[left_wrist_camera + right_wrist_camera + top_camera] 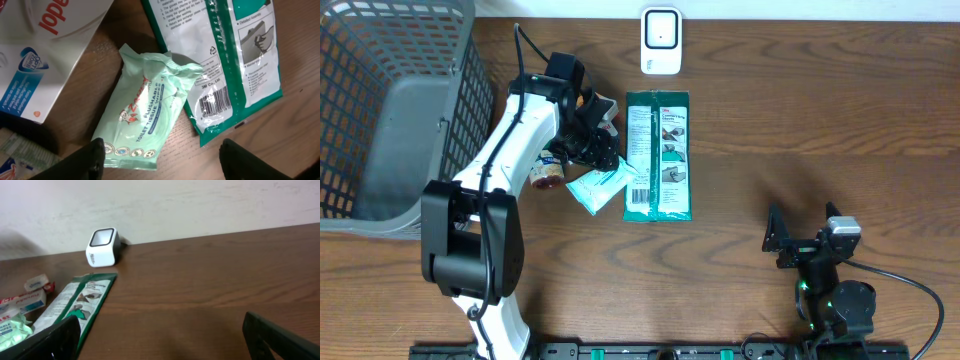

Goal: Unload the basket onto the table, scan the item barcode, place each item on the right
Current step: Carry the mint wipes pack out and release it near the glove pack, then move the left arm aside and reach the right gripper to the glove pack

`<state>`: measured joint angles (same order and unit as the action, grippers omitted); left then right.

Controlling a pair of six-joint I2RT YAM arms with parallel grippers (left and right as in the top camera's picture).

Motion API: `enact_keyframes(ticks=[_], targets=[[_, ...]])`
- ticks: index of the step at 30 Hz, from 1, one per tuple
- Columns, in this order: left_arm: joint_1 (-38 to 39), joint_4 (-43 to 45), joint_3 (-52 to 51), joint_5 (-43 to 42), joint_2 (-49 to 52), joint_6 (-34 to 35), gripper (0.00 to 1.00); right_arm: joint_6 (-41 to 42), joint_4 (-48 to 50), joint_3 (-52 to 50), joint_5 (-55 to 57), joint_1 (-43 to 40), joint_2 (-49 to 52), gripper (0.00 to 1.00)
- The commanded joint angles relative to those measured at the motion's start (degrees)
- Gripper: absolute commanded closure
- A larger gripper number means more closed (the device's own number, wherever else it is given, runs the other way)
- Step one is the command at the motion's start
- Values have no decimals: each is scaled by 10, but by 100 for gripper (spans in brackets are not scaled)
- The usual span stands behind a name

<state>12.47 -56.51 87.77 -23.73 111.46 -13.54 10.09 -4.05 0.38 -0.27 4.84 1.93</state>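
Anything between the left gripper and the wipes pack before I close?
Nothing visible. The left gripper is open directly above the flushable wipes pack, whose near end lies between its fingers. The green 3M packet only meets the pack's far corner.

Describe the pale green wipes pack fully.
The wipes pack is a soft, pale green plastic pouch, crinkled and puffy. Print reads flushable toilet tissue wipes, with a red logo and small round icons near one end. It lies flat and slanted on the wooden table, one corner overlapping the edge of the green packet. The left gripper stands open over its lower end; contact is unclear.
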Motion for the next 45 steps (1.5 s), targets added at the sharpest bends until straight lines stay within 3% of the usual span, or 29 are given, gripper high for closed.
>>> enact_keyframes(ticks=[1, 10, 16, 28, 30, 36, 45], targets=[[-2, -1, 9, 5, -65, 4, 24, 6, -2, -1, -2, -3, -2, 1], [-2, 2, 14, 108, -322, 6, 21, 6, -2, -1, -2, -3, -2, 1], [-2, -22, 14, 114, -473, 6, 15, 6, -2, -1, -2, -3, -2, 1], [-2, -65, 14, 114, -608, 6, 15, 7, 0, -1, -31, -2, -2, 1], [-2, -69, 14, 114, -610, 6, 15, 45, 5, -1, -83, -2, -2, 1], [-2, -75, 14, 114, -610, 6, 14, 332, 17, -1, -289, -2, -2, 1], [-2, -75, 14, 114, -610, 6, 14, 375, 17, -1, -324, -3, -2, 1]])
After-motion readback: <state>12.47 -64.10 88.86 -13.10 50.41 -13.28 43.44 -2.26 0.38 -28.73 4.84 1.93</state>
